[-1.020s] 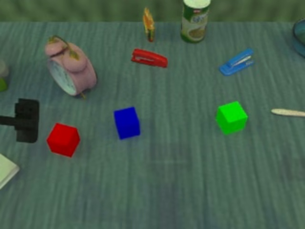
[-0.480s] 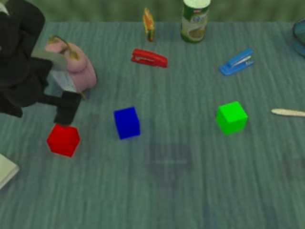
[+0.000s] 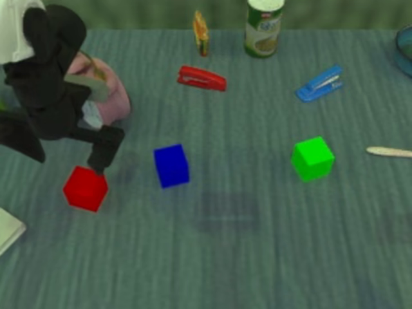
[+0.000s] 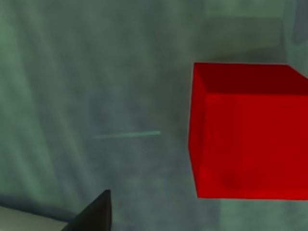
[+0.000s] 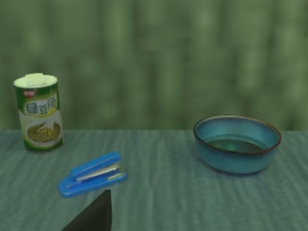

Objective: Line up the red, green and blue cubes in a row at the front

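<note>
The red cube (image 3: 85, 188) rests at the front left of the table and fills the right half of the left wrist view (image 4: 248, 132). My left gripper (image 3: 98, 165) hangs open just behind and above it, not touching; one dark fingertip (image 4: 98, 215) shows beside the cube, nothing between the fingers. The blue cube (image 3: 171, 165) sits right of the red one. The green cube (image 3: 313, 158) lies farther right. My right arm is out of the top view; one fingertip (image 5: 98, 214) of its open gripper shows in its wrist view, far from the cubes.
A pink alarm clock (image 3: 114, 98) is half hidden behind my left arm. Red stapler (image 3: 201, 78), light-blue stapler (image 3: 320, 84), green can (image 3: 264, 26), small orange packet (image 3: 201, 32) and blue bowl (image 3: 405, 50) stand at the back. A pale stick (image 3: 389, 152) lies at the right edge.
My left arm has swung in from the table's left edge over the alarm clock, and its gripper has come down towards the red cube. The three cubes have not moved.
</note>
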Motion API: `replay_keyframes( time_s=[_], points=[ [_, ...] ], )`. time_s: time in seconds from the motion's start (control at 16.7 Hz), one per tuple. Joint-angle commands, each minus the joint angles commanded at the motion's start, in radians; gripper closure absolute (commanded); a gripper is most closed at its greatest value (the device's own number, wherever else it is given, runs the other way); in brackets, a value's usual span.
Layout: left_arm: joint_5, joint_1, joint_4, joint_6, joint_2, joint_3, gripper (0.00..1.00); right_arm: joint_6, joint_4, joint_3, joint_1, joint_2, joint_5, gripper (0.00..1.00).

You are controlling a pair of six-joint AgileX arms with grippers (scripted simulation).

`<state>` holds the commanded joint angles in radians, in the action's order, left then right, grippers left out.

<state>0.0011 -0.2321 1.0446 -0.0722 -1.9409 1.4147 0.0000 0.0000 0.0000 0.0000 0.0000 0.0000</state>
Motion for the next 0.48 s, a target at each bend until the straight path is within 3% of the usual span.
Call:
replay_keyframes(
  time_s=[0.3,0.48],
  points=[
    [0.0,0.004,-0.018,-0.002,-0.005,-0.014,0.0,0.0,0.0,0.0,0.0,0.0,0.0,0.0],
    [0.0,0.002,-0.118,-0.003,-0.05,-0.068,0.0,0.0,0.0,0.0,0.0,0.0,0.0,0.0]
  ],
)
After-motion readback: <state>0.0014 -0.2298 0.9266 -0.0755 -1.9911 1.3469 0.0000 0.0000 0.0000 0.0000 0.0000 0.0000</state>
